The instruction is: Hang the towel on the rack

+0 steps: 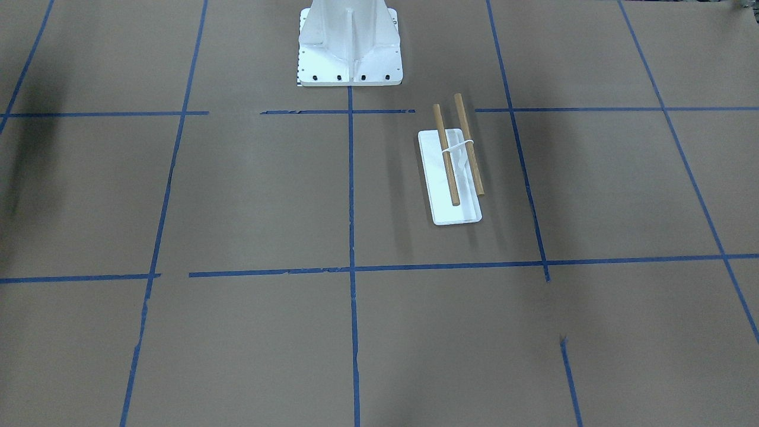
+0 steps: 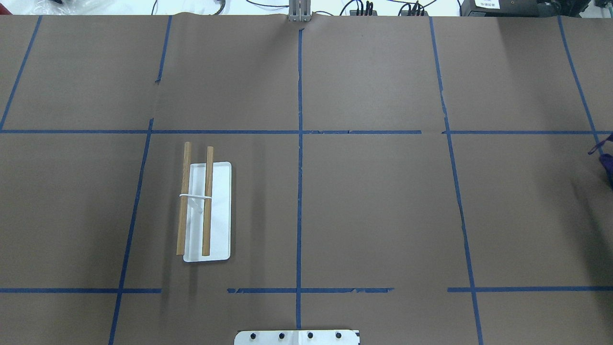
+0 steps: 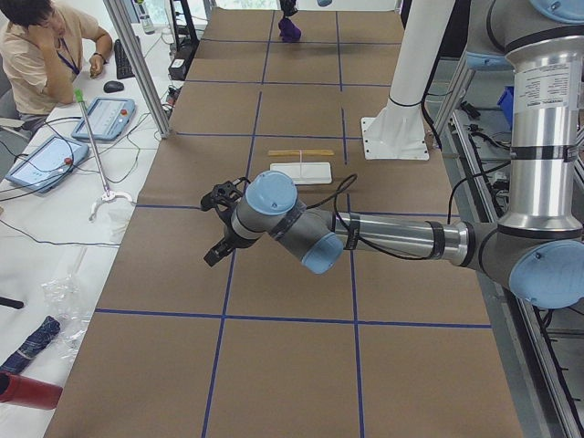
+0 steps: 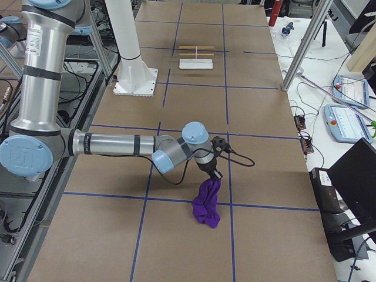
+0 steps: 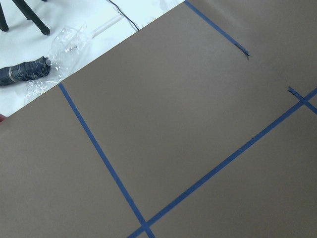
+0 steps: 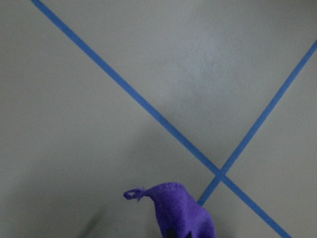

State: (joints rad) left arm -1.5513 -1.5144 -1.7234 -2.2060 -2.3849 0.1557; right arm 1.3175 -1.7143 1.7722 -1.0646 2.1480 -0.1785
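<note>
Far from the bare rack [image 2: 206, 211], the purple towel [image 4: 206, 202] is seen hanging under the right pincer [image 4: 216, 175], which is closed on it.

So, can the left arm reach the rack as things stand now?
Probably yes. The left arm hangs over the table on the same side as the rack, and the exterior left view shows nothing standing between its fingers and the rack.

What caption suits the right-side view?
Purple cloth towel dangles beneath right gripper; wooden two-dowel rack stands far across brown table.
</note>
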